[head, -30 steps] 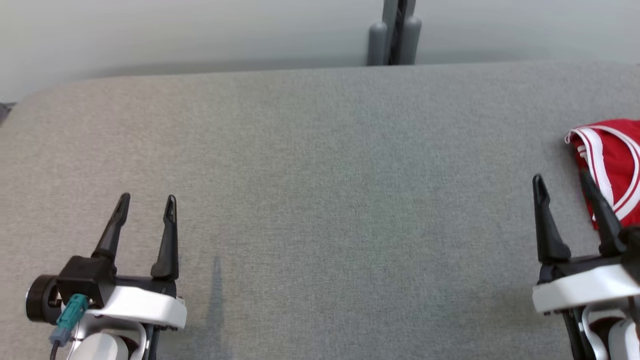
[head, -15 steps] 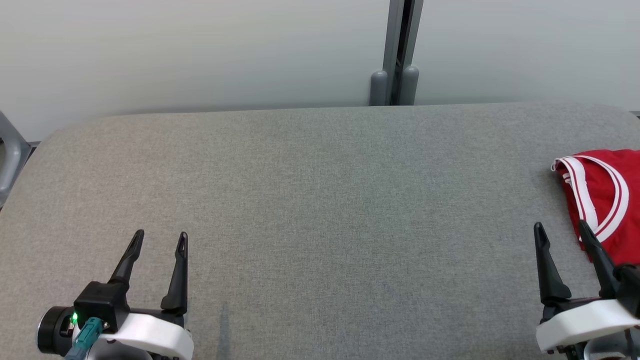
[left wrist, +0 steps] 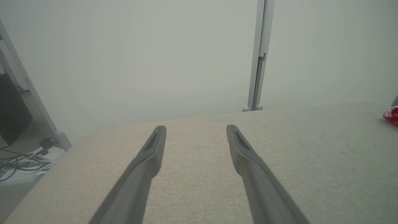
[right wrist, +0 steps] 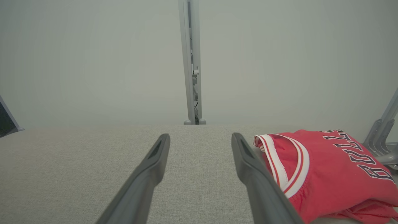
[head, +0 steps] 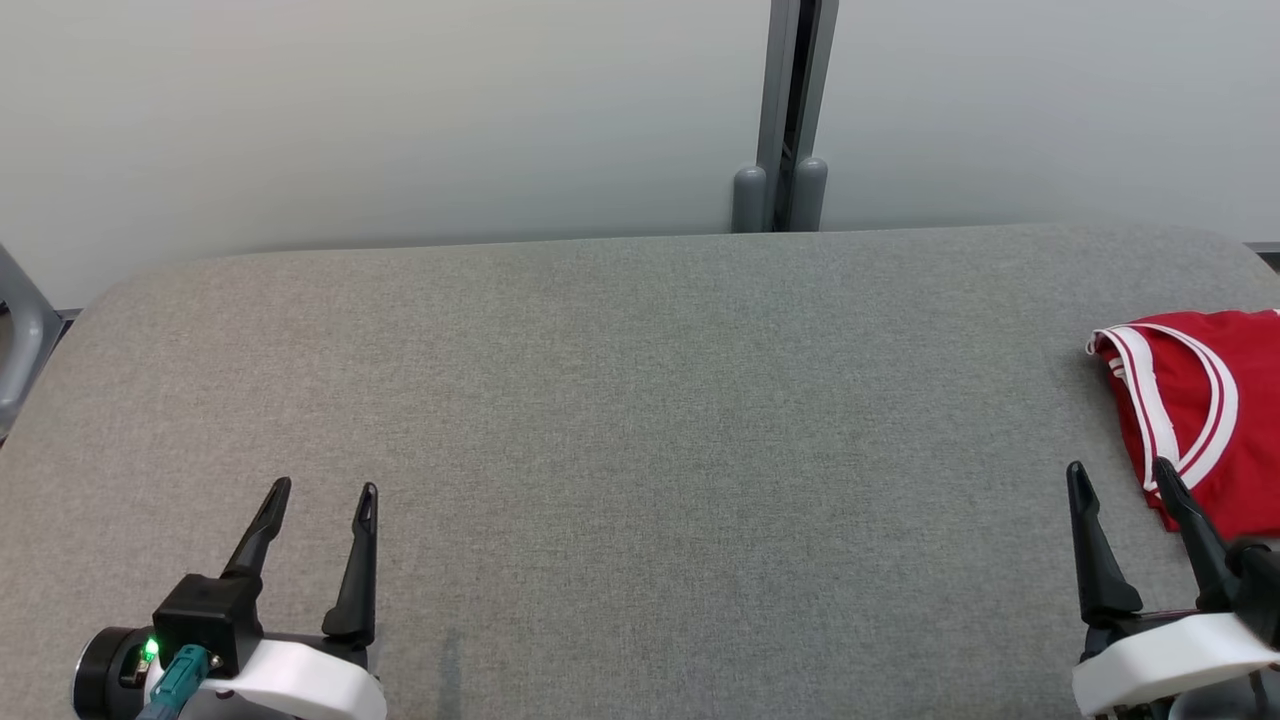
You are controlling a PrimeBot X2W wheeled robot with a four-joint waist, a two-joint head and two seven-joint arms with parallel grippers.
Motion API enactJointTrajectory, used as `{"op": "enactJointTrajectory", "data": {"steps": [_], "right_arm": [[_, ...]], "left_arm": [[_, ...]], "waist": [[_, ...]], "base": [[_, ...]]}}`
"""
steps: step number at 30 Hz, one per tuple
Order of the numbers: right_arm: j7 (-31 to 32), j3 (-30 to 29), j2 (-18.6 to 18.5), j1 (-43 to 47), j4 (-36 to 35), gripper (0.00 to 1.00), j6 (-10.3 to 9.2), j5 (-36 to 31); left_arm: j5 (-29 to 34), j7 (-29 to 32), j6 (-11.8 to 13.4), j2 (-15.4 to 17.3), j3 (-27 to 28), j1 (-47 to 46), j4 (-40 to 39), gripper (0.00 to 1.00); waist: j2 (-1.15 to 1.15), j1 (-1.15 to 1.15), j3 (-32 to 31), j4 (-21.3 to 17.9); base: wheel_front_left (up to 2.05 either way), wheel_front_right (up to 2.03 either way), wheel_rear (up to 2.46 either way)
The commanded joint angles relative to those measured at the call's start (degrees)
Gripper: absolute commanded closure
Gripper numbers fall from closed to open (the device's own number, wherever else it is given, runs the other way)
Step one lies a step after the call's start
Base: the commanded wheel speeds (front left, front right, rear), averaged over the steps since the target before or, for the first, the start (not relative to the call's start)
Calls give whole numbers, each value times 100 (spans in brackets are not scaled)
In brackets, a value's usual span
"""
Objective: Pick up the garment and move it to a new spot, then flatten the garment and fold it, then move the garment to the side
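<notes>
My left gripper [head: 325, 487] and right gripper [head: 1117, 466] both stand wide and empty; the red garment [head: 1210, 400] lies beside the right.

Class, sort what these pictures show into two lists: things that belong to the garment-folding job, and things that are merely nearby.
Part of the job:
- red jersey, lying at the table's right end
- grey padded table
- left gripper, open
- right gripper, open, beside the jersey

Just lying about:
- grey post behind the table
- cables on the floor
- metal bracket
</notes>
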Motion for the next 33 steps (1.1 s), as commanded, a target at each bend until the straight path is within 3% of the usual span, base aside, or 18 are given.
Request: {"op": "enactJointTrajectory", "data": {"steps": [1, 29, 30, 33], "right_arm": [[18, -14, -8, 52, 13, 0, -2, 34], [-62, 81, -8, -38, 169, 0, -2, 189], [-17, 84, 2, 4, 170, 100, 0, 189], [10, 79, 56, 71, 343, 100, 0, 210]], "left_arm": [[-26, 15, 42, 35, 9, 38, -18, 0], [-136, -17, 73, 128, 13, -42, 86, 0], [-108, 0, 71, 95, -11, 8, 71, 100], [-127, 0, 69, -19, -70, 109, 206, 100]], "waist": [[0, 0, -9, -10], [0, 0, -115, -16], [0, 0, -116, -17], [0, 0, -118, -17]], "base": [[0, 0, 0], [0, 0, 0], [0, 0, 0], [0, 0, 0]]}}
